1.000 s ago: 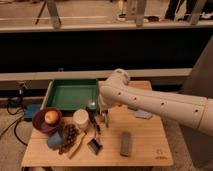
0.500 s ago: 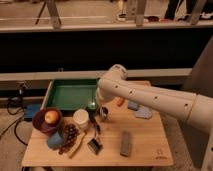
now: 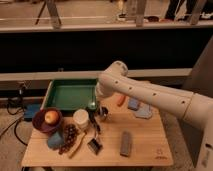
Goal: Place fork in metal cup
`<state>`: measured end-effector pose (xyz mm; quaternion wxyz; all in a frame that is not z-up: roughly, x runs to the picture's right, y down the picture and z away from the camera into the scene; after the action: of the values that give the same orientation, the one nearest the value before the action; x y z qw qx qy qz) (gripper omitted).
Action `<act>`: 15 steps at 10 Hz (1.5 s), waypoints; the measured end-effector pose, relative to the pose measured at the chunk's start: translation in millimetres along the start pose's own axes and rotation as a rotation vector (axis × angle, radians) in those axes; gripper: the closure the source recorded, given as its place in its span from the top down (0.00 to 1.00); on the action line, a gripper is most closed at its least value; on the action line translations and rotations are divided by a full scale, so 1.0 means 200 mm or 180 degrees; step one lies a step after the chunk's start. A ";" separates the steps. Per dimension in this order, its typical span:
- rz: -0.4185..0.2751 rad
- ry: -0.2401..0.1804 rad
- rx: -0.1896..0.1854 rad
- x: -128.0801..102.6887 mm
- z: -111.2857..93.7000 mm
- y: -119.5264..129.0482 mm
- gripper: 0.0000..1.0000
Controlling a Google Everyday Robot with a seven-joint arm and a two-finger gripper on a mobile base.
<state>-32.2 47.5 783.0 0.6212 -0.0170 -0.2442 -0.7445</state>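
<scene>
Just right of the white cup [image 3: 81, 120], your pincer [image 3: 101, 116] hangs over the metal cup [image 3: 102, 113]. I can't tell its grip or see the fork. You're likely at placing; line up and lower.

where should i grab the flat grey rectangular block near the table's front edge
Pinch its two long sides at mid-length, coming straight down: the flat grey rectangular block lies flat on the wooden table, narrow across, with nothing touching either side. The end effector hangs by the green plastic tray's front right corner.
</scene>
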 end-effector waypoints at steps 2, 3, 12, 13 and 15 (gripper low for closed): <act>-0.0076 0.0027 0.0123 0.02 0.02 0.01 0.00; -0.0136 0.0031 0.0177 0.03 0.04 0.01 0.00; -0.0712 0.0042 0.0426 0.09 0.16 0.02 0.00; -0.0769 0.0035 0.0437 0.09 0.16 0.03 0.00; -0.1034 0.0042 0.0464 0.09 0.15 0.04 0.00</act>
<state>-36.9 42.6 818.2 0.4938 0.0726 -0.2930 -0.8155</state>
